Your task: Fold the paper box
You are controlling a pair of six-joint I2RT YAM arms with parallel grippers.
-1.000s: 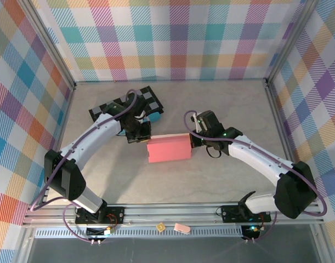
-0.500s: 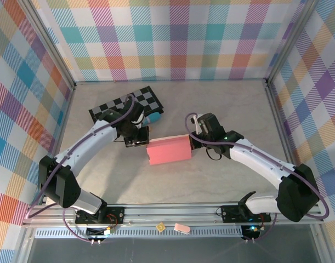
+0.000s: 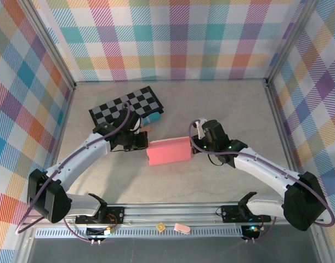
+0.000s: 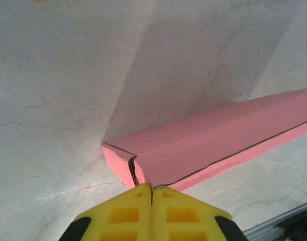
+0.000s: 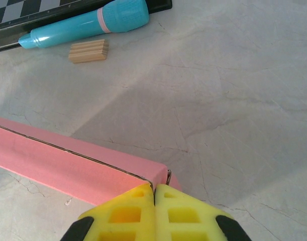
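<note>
Swinging clear of the checkered board (image 3: 126, 105), the left arm is now bringing the left gripper (image 3: 140, 143) down beside the left end of the paper box (image 3: 168, 152). The box is lying partly folded in the middle of the table (image 3: 222, 104), between both arms. The right gripper (image 3: 193, 143) is sitting at its right corner. Both pincers are squeezed fully closed, yellow fingertips (image 5: 138, 198) pressing together and gripping the thin cardboard at the box's corners
</note>
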